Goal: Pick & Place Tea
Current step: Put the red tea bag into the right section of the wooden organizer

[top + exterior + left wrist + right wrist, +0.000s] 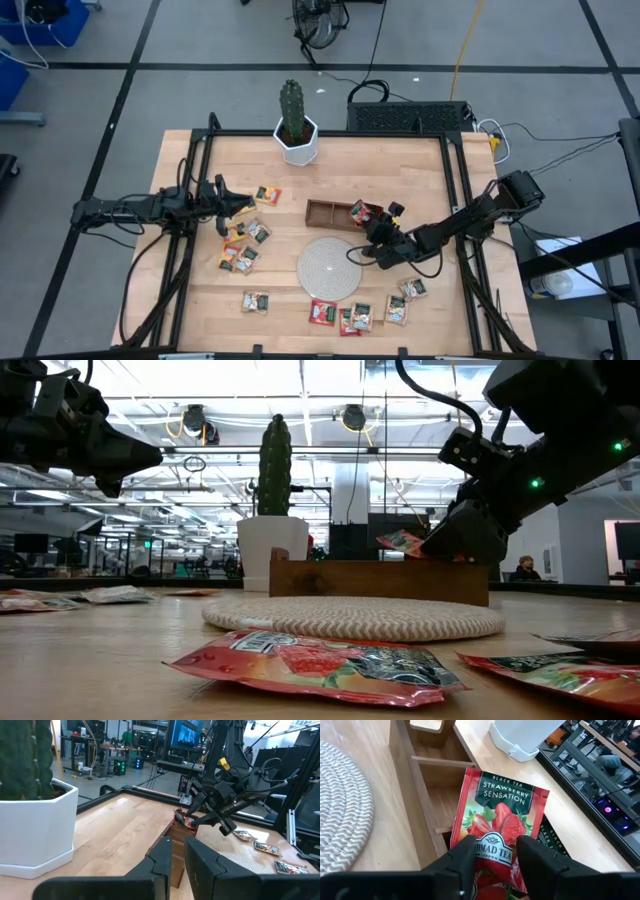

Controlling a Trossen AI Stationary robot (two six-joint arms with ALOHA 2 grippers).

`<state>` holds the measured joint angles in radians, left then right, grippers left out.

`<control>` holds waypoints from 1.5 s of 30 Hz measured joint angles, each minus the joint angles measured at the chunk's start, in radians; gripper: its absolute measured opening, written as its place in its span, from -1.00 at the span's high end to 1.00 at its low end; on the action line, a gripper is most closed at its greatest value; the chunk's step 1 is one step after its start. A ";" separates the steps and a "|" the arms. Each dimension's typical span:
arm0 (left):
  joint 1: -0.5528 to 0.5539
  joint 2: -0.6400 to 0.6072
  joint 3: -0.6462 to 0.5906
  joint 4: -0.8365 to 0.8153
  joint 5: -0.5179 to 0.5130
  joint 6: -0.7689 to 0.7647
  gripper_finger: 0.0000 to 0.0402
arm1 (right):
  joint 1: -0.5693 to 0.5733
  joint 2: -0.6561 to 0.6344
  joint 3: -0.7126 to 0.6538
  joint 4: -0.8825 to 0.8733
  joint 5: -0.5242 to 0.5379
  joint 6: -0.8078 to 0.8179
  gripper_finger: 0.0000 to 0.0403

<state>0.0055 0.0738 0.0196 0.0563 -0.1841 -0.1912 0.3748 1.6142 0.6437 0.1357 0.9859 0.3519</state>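
Right pincer [492, 851] stands part open at a red strawberry sachet [502, 817], long axis tilted over the wooden tray's [420, 775] end compartment; left pincer [243, 203] pressed nearly together above open bench [400, 160].

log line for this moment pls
right gripper: jaws around red tea sachet at wooden tray right end | left gripper: idle above table left
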 joint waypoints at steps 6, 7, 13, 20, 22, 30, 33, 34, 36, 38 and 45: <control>0.000 0.000 0.000 0.000 0.000 0.000 0.74 | -0.003 0.000 0.000 -0.041 0.005 0.004 0.32; 0.000 0.000 0.000 0.000 0.000 0.000 0.74 | -0.003 0.000 0.000 -0.047 0.005 0.006 0.33; 0.000 0.000 0.000 0.000 0.000 0.000 0.74 | -0.001 0.000 0.000 -0.048 0.005 -0.001 0.37; 0.000 0.000 0.000 0.000 0.000 0.000 0.74 | 0.000 0.000 0.000 -0.051 0.005 -0.013 0.45; 0.000 0.000 0.000 0.000 0.000 0.000 0.74 | 0.000 0.000 0.000 -0.050 0.004 -0.024 0.46; 0.000 0.000 0.000 0.000 0.000 0.000 0.74 | 0.000 -0.001 0.000 -0.035 -0.050 -0.019 0.48; 0.000 0.000 0.000 0.000 0.000 0.000 0.74 | 0.000 -0.002 0.002 -0.034 -0.060 0.005 0.48; 0.000 0.000 0.000 0.000 0.000 0.000 0.74 | 0.000 -0.002 0.002 -0.035 -0.053 0.014 0.47; 0.000 0.000 0.000 0.000 0.000 0.000 0.74 | 0.000 -0.002 0.002 -0.036 -0.048 0.019 0.44; 0.000 0.000 0.000 0.000 0.000 0.000 0.74 | 0.000 -0.002 0.002 -0.036 -0.040 0.019 0.38; 0.000 0.000 0.000 0.000 0.000 0.000 0.74 | 0.000 -0.048 0.002 -0.036 -0.020 -0.005 0.18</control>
<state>0.0059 0.0738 0.0196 0.0563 -0.1841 -0.1909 0.3752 1.5659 0.6453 0.1001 0.9661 0.3471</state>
